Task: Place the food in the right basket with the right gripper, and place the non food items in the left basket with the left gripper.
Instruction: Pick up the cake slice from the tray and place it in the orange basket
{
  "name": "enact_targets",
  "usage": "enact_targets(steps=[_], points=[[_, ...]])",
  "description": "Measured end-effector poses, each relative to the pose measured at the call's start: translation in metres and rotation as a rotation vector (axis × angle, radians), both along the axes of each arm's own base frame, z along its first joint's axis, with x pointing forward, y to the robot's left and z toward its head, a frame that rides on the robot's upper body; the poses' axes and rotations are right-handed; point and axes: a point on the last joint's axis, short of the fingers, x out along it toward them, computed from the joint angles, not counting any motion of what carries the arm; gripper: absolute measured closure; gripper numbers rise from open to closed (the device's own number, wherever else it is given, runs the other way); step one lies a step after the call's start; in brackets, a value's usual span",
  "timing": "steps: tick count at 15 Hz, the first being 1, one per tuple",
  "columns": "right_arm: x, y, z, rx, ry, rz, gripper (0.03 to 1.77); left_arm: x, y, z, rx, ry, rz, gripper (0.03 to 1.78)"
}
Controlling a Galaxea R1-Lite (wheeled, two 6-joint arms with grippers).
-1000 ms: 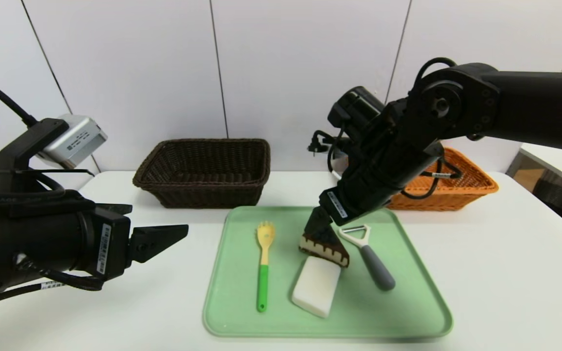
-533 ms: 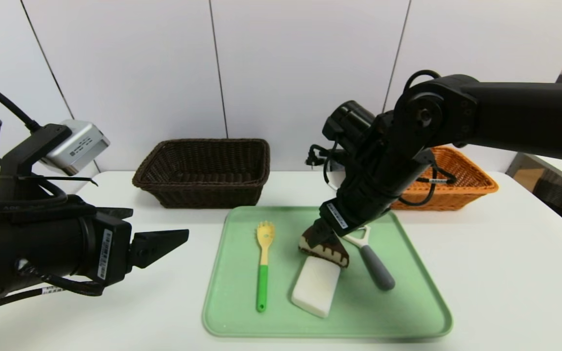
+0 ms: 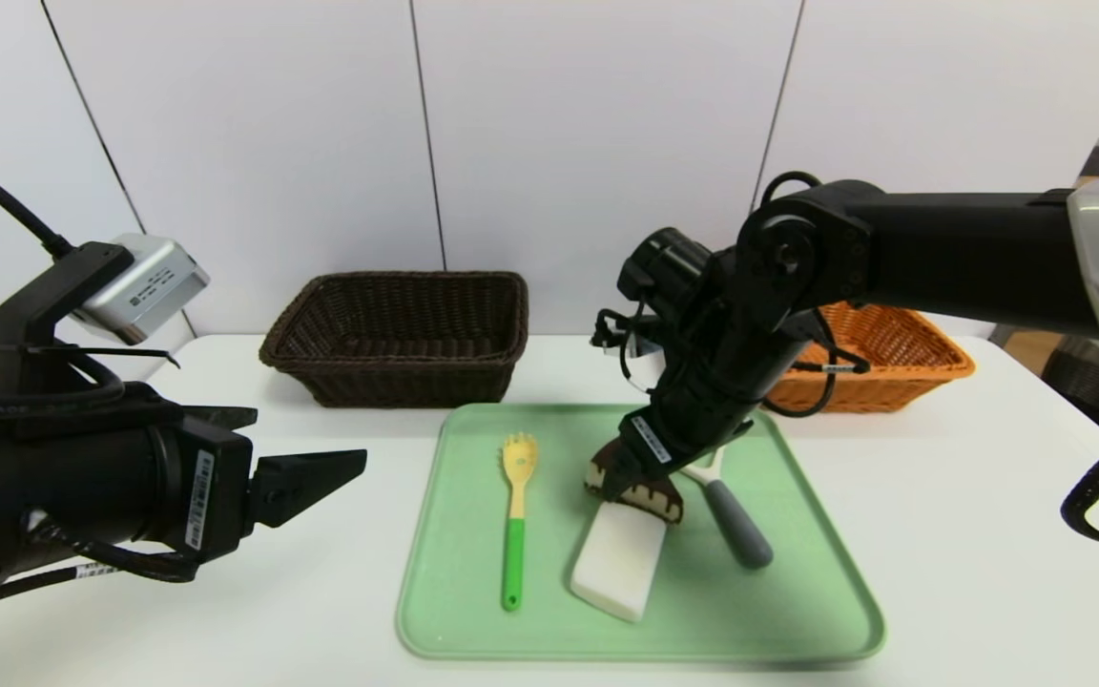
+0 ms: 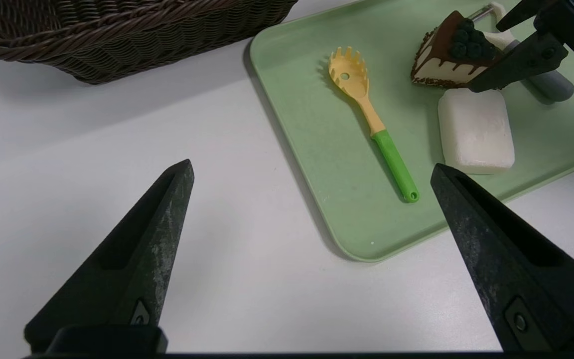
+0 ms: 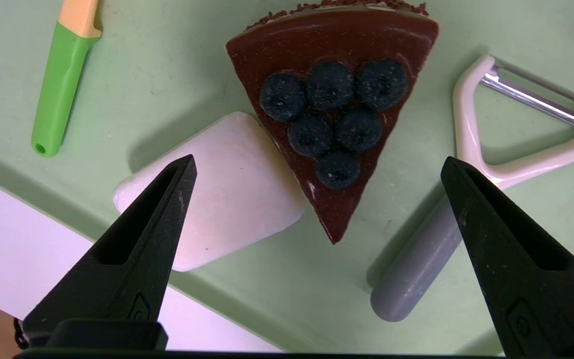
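The cake slice (image 5: pixel 337 40), chocolate-topped with six blueberries (image 5: pixel 330 85), lies on the green tray (image 3: pixel 473 630), its flat top up and its narrow tip pointing between the right claw's (image 5: pixel 319 157) fingers. That claw is spread wide over the slice and pinches nothing; the head view half hides the spot, so I can't fairly say whether a finger brushes the slice.

Taking twelve as straight away from the robot in the head view, the white block (image 3: pixel 618 563) sits at six o'clock from the slice, right up by its side; whether they touch is hard to tell. The peeler (image 3: pixel 738 525) lies towards four o'clock, grey handle aimed at about five and pale head partly behind the claw. At nine lies the slotted spoon (image 3: pixel 514 563), yellow head towards twelve, green handle towards six.

Beyond the tray, the dark brown basket (image 3: pixel 406 382) stands at eleven o'clock and the orange basket (image 3: pixel 883 389) at two, both on the white tabletop (image 3: pixel 969 572). The left claw (image 4: pixel 312 162) hangs over the tabletop off the tray's nine o'clock side, spread wide with nothing between its fingers.
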Motion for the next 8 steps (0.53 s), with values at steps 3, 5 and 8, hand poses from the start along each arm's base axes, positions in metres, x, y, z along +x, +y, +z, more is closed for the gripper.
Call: enact_targets(steps=[3,5,8], points=[[0.005,-0.001,-0.007,-0.011,0.009,-0.002,0.1,-0.001,0.0,0.001,-0.003,-0.005,0.0,0.12],[0.007,-0.002,-0.01,-0.019,0.01,0.002,0.1,-0.001,0.001,0.002,-0.005,-0.007,0.0,0.12],[0.013,-0.006,-0.013,-0.024,0.005,0.003,0.1,-0.002,0.001,0.002,-0.006,-0.008,0.0,0.12]])
